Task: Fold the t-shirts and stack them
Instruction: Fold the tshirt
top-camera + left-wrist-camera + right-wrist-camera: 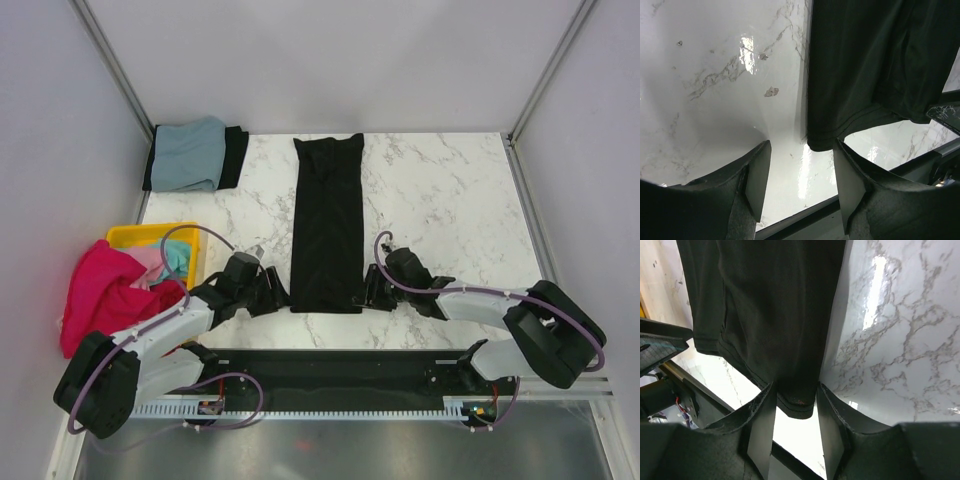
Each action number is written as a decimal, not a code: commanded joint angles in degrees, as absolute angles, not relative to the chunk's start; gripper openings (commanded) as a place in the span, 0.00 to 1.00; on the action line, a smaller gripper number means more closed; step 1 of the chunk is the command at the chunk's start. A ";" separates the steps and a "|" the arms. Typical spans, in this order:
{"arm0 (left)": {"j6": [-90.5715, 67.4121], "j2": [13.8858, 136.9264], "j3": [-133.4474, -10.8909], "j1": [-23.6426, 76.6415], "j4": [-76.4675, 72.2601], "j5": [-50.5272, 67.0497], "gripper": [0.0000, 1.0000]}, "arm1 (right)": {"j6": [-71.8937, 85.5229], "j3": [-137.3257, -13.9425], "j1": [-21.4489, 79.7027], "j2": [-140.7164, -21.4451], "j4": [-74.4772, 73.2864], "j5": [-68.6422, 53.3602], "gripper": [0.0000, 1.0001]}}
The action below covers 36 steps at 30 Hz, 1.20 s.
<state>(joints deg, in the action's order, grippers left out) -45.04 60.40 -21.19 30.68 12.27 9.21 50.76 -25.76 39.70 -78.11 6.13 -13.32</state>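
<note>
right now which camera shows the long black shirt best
Top external: the whole black shirt, folded into a long strip on the marble table. Each wrist view shows only a near hem corner, close up.

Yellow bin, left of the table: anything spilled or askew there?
Yes: the magenta shirt spills in a loose heap over the left side of the yellow bin; a pink shirt and a teal shirt sit bunched inside.

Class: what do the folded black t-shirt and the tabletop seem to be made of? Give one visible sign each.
Black t-shirt: soft matte knit cloth, probably cotton; stitched hem, folds, no shine. Tabletop: white marble-look surface, glossy; grey veins and lamp reflections, stone or laminate cannot be told.
</note>
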 commanded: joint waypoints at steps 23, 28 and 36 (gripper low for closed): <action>-47.99 65.21 -18.99 32.78 4.75 7.74 0.12 | 50.45 -23.20 40.87 -81.83 6.86 -12.21 0.17; -47.99 63.99 -18.72 33.31 4.83 6.85 0.02 | 49.83 -23.20 40.87 -80.95 5.63 -12.39 0.00; -52.63 52.41 -22.41 39.97 16.94 3.96 0.02 | 50.36 -22.24 41.31 -67.71 -4.28 -10.65 0.00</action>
